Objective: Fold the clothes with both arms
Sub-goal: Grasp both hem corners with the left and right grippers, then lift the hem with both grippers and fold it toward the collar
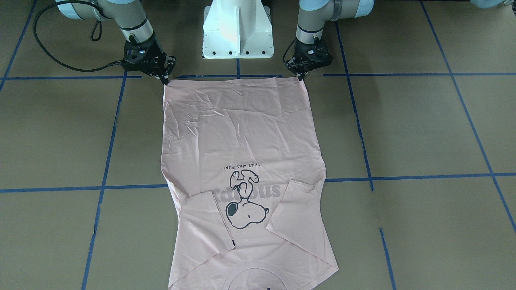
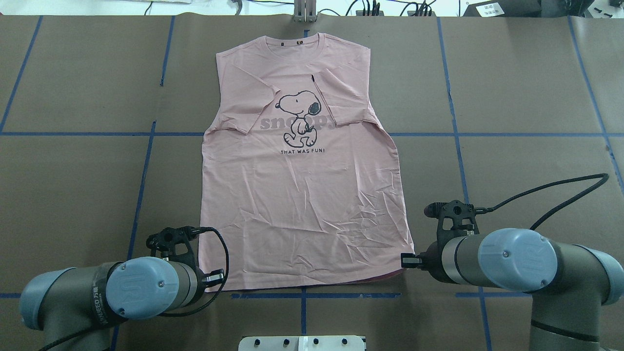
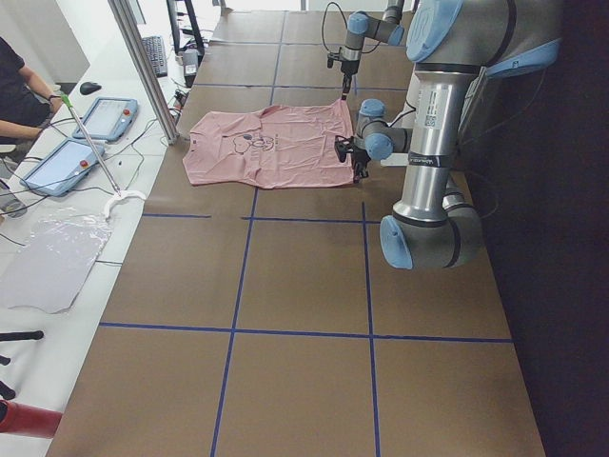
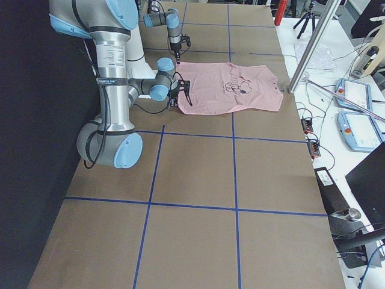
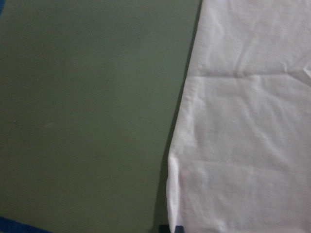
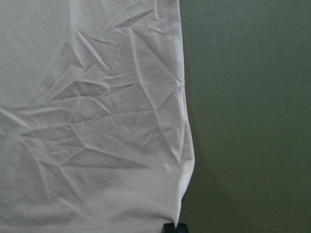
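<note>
The pale pink T-shirt lies flat with its print up, both sleeves folded in on either side of the dog print and the collar at the far side of the table. Its hem runs along the edge nearest the robot. My left gripper is pinched shut on one hem corner, and my right gripper is shut on the other. In each wrist view only the dark fingertips show, at the bottom edge against the cloth.
The white pedestal base stands just behind the hem, between the arms. Blue tape lines grid the brown table cover. A side table with tablets lies beyond the collar end.
</note>
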